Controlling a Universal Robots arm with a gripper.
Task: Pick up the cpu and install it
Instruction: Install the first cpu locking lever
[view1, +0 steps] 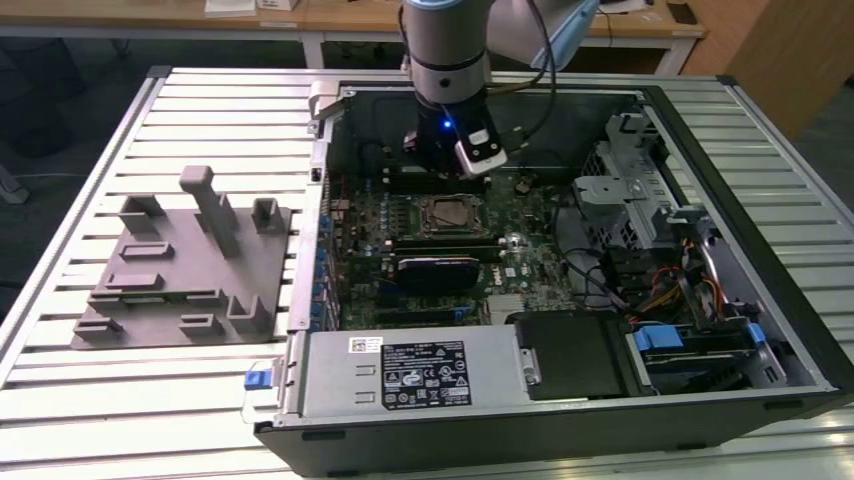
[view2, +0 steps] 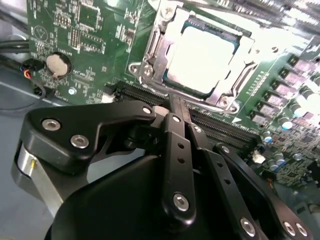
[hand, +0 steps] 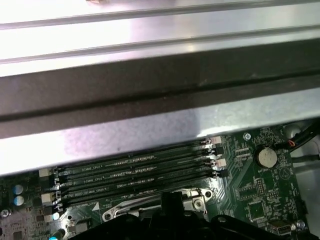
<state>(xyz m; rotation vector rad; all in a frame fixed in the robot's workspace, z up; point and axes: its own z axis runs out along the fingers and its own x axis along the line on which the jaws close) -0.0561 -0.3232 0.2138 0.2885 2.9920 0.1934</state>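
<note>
A: Exterior view evenly lit, overhead room light, soft shadows inside the open computer case (view1: 561, 250). Slatted desk (view1: 80, 400) pale, no glare.

B: Second wrist view?

A: Harsh glare. The cpu (view2: 200, 55), just beyond the fingers (view2: 175, 107), is blown out near white; the socket frame (view2: 155, 45) shines too. Fingers close to the lens, soft focus, dull highlights on the bolts.

B: First wrist view?

A: The case wall (hand: 150, 30) is overexposed and blurred, with a dark shadow band above it. The memory slots (hand: 140, 172) are sharper, dimly lit.
</note>
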